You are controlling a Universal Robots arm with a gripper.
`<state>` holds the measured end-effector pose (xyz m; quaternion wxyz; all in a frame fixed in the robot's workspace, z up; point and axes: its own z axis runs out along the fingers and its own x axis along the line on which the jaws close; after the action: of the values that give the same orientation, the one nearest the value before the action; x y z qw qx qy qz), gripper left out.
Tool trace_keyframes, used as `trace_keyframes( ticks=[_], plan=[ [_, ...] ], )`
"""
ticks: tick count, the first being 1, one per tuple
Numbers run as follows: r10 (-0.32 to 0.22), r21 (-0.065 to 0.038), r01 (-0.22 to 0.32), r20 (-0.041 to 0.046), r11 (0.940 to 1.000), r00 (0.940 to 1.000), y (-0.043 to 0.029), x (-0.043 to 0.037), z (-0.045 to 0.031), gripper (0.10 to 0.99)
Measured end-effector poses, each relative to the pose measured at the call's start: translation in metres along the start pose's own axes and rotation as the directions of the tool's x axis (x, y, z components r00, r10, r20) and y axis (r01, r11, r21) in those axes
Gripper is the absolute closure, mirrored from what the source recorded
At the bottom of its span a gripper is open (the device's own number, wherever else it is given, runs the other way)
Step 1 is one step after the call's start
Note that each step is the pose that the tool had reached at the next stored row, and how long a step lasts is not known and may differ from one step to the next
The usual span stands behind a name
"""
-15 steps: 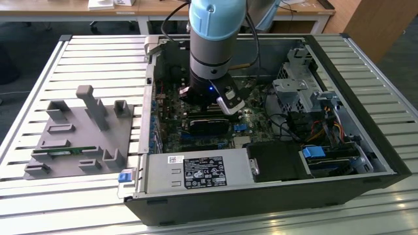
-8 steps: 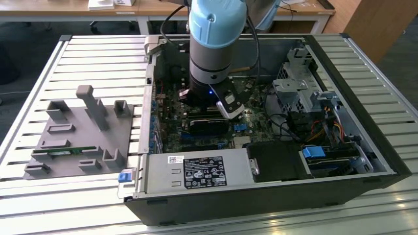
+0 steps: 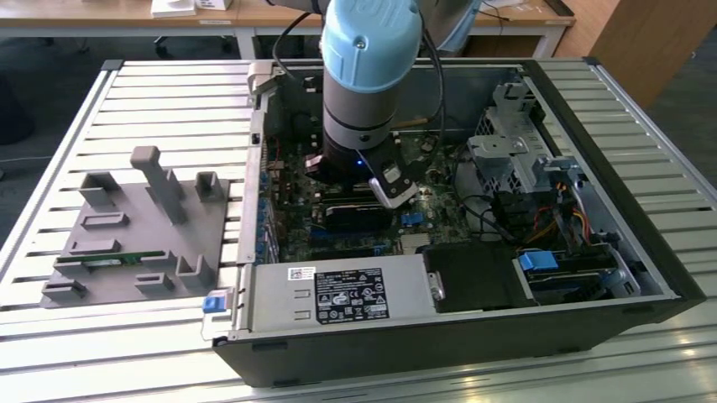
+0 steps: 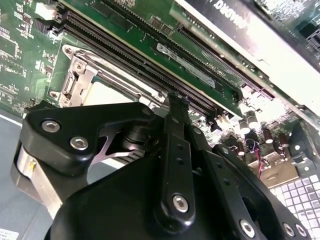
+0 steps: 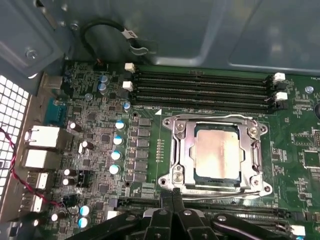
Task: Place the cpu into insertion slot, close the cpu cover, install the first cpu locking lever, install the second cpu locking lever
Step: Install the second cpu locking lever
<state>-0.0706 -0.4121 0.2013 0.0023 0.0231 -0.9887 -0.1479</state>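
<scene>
Atop slatted table [image 3: 134, 92] | open case [image 3: 627, 277] (desks [image 3: 280, 17] behind) | gripper [image 5: 172, 192] by cpu cover [image 5: 182, 145]

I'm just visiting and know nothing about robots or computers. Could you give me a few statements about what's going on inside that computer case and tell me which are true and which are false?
1. The cpu already sits in the insertion slot. True.
2. The cpu cover lies flat around the chip. True, as the first wrist view shows it.
3. The tool hangs over the grey fixture outside the case. False: its tips are at the socket's edge, inside the open computer case.
4. The long memory slots lie beside the socket. True.
5. The grey fixture sits inside the case. False: it sits on the slatted table.
</scene>
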Motion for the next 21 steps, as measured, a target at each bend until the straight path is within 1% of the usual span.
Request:
trace_keyframes(
  ticks=[5,9,14,21],
  plan=[
    [0.0,-0.011,0.0,0.0005,0.9999,1.0,-0.001,0.0004,0.003,0.98],
    [0.0,-0.015,0.0,0.0006,0.9999,1.0,-0.0018,0.0009,0.0057,0.98],
    [0.0,-0.025,0.0,0.001,0.9997,1.0,-0.002,0.0016,0.0069,0.98],
    [0.0,-0.028,0.0,0.0013,0.9996,1.0,-0.0006,0.0028,0.0088,0.98]
  ],
)
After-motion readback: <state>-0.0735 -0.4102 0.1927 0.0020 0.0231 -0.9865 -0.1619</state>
